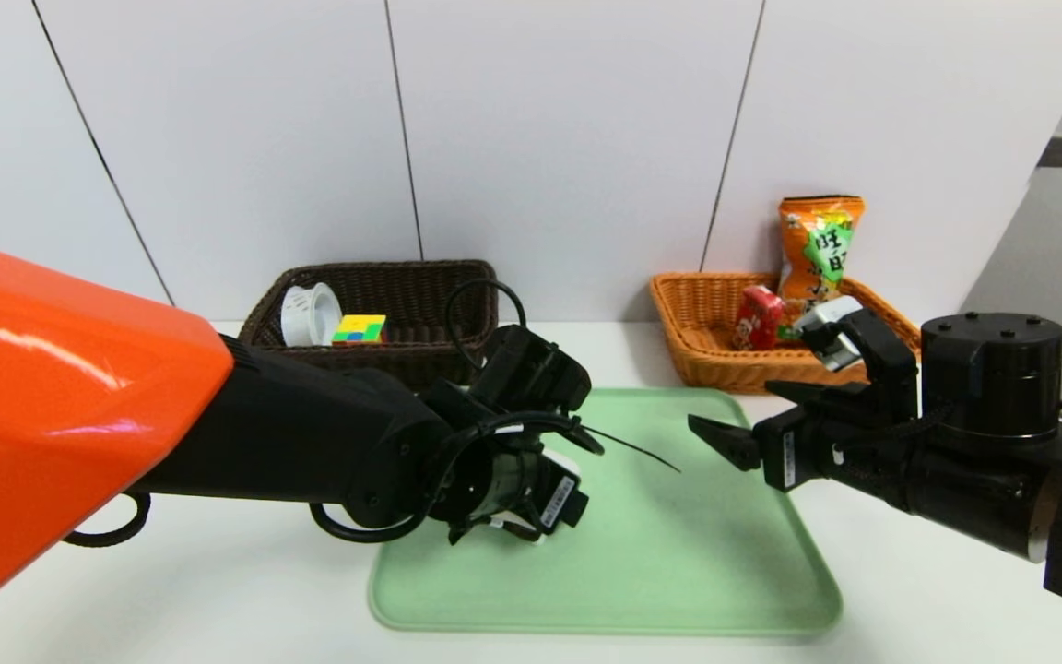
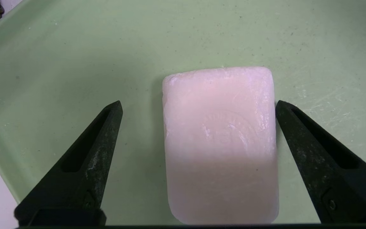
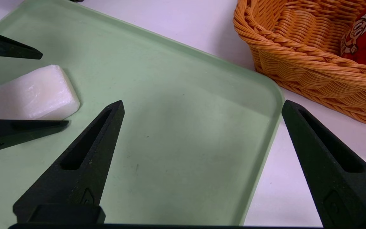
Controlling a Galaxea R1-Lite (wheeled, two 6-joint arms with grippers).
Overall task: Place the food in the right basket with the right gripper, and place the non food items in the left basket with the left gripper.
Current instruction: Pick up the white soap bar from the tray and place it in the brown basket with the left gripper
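The left gripper (image 2: 199,105) hangs over the green tray (image 1: 678,572), jaws spread wide and empty, straddling the white soap block (image 2: 221,143). From the wrist camera the block's long axis points toward twelve o'clock, running out between the fingers, one tip just beside its edge. The right gripper (image 1: 771,410), also released and empty, idles farther off at the tray's three o'clock side. Beyond, the dark left basket (image 1: 439,304) already holds the cube (image 1: 359,329) and ring roll (image 1: 308,315); the orange right basket (image 1: 706,350) holds the snack bag (image 1: 818,244) and red packet (image 1: 759,318).

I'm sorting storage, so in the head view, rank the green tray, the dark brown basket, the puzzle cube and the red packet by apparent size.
1. green tray
2. dark brown basket
3. red packet
4. puzzle cube
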